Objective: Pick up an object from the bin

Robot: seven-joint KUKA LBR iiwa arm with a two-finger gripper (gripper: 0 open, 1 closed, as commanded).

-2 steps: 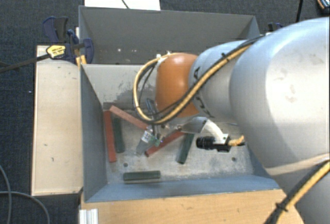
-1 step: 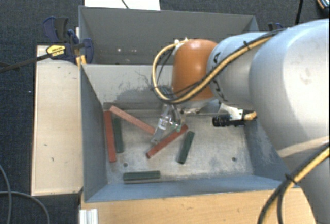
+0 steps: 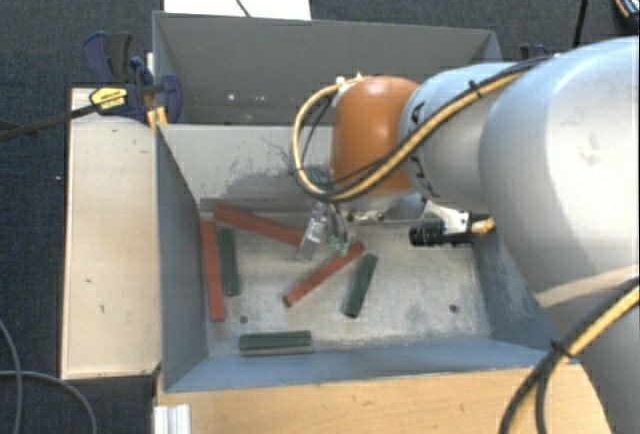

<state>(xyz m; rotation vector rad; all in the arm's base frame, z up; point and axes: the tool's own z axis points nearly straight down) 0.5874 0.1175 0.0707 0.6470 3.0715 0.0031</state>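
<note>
My gripper [image 3: 322,230] hangs low in the middle of the bin, just under the orange wrist cover. It is right above the spot where two red sticks come close: one red stick [image 3: 255,222] runs from the back left towards it, and a second red stick [image 3: 322,278] slants away from it to the front left. A dark green stick [image 3: 358,285] lies just to the right of that second one. Whether anything is in the gripper's grasp is hidden.
Along the left wall lie a long red stick [image 3: 212,274] and, beside it, a short dark green stick [image 3: 229,262]. Another dark green stick [image 3: 274,343] rests by the front wall. The arm covers the bin's right side.
</note>
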